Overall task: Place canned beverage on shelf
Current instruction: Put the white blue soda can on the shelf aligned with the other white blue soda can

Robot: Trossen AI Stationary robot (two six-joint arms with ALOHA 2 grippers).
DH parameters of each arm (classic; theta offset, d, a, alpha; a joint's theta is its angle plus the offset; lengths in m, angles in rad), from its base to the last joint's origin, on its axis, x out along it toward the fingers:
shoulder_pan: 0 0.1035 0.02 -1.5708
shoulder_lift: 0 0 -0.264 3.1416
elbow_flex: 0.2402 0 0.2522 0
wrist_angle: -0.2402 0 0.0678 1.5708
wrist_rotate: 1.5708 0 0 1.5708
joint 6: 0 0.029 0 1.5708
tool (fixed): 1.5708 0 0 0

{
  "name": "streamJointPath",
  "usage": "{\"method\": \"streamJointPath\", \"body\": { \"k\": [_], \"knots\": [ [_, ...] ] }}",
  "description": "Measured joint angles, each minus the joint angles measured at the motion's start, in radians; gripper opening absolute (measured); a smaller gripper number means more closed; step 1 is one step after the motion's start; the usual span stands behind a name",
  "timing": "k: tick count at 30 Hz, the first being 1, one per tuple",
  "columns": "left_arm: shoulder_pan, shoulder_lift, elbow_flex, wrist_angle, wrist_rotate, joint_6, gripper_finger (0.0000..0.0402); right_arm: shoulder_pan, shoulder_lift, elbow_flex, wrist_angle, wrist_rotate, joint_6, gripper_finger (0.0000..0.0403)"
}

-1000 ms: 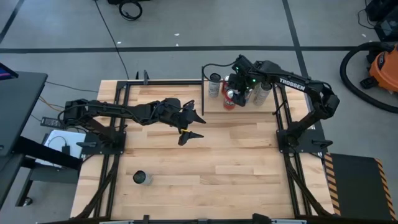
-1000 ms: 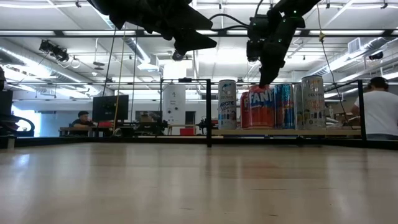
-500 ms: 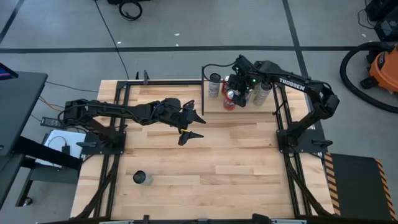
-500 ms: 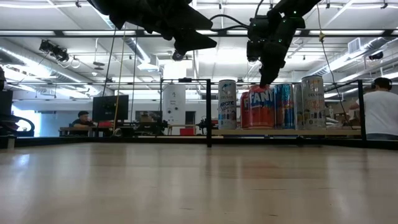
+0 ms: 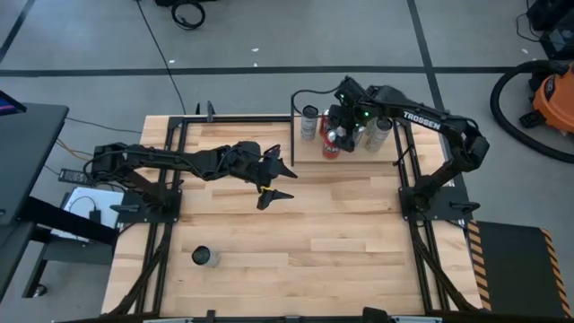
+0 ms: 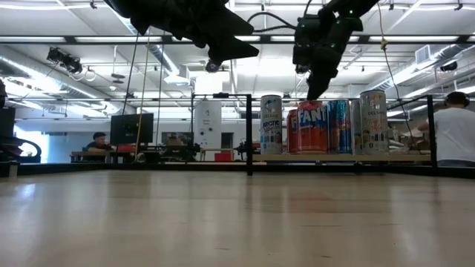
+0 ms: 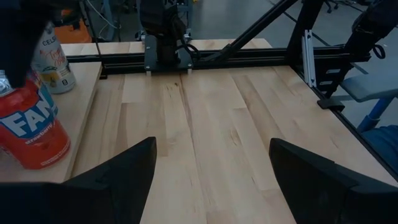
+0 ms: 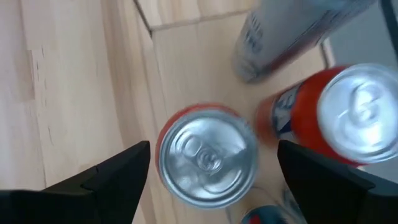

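The shelf (image 5: pixel 305 151) is a pale panel at the table's far right. On its top stand several cans: a slim silver one (image 6: pixel 271 124), a red one (image 6: pixel 308 127), a blue one (image 6: pixel 339 126) and a tall one (image 6: pixel 373 121). My right gripper (image 8: pixel 211 163) hangs open over a red can's silver top (image 8: pixel 208 155), a finger on each side and a gap to both. My left gripper (image 5: pixel 285 182) hovers open above the table's middle, with nothing between its fingers. Another can (image 5: pixel 204 257) stands upright on the tabletop at the near left.
Thin black rods (image 6: pixel 249 133) edge the shelf, with an upright post at its left corner. A second red can (image 8: pixel 357 115) and the slim silver can (image 8: pixel 292 37) stand close beside the one under my right gripper. Bare planks (image 7: pixel 211 106) stretch between the shelf and the near edge.
My right gripper's fingers have spread wider over the red can, which stays upright on the shelf.
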Motion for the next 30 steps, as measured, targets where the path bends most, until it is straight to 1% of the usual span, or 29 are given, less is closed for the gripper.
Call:
{"method": "streamJointPath", "body": {
  "k": [2,5,7,11,14,17,20,24,30],
  "knots": [
    [0.000,0.000,0.000,0.000,0.000,0.000,0.0314,0.000,0.000,0.030,-0.006,0.000,0.006,0.0361],
    [0.000,0.000,0.000,0.001,0.000,0.003,0.0314,0.006,0.000,0.087,-0.009,-0.002,0.069,0.0360],
    [0.000,0.000,0.000,0.001,-0.004,0.003,0.0314,0.013,0.000,0.133,-0.052,-0.015,0.105,0.0360],
    [0.002,0.000,0.000,-0.017,-0.052,-0.009,0.0314,0.039,-0.005,0.204,-0.120,-0.067,0.097,0.0360],
    [0.017,0.000,0.000,-0.042,-0.055,-0.022,0.0314,0.072,-0.013,0.240,-0.143,-0.078,0.105,0.0360],
    [0.033,0.000,0.001,-0.083,-0.056,-0.083,0.0314,0.112,-0.025,0.254,-0.177,-0.074,0.106,0.0358],
    [0.044,0.001,0.046,-0.211,-0.057,-0.140,0.0314,0.153,-0.044,0.254,-0.210,-0.072,0.112,0.0358],
    [0.040,0.001,0.190,-0.461,-0.058,-0.143,0.0314,0.213,-0.071,0.254,-0.254,-0.049,0.148,0.0358],
    [-0.007,0.000,0.403,-0.806,-0.059,-0.166,0.0314,0.292,-0.125,0.254,-0.296,-0.046,0.181,0.0358]
  ]
}}
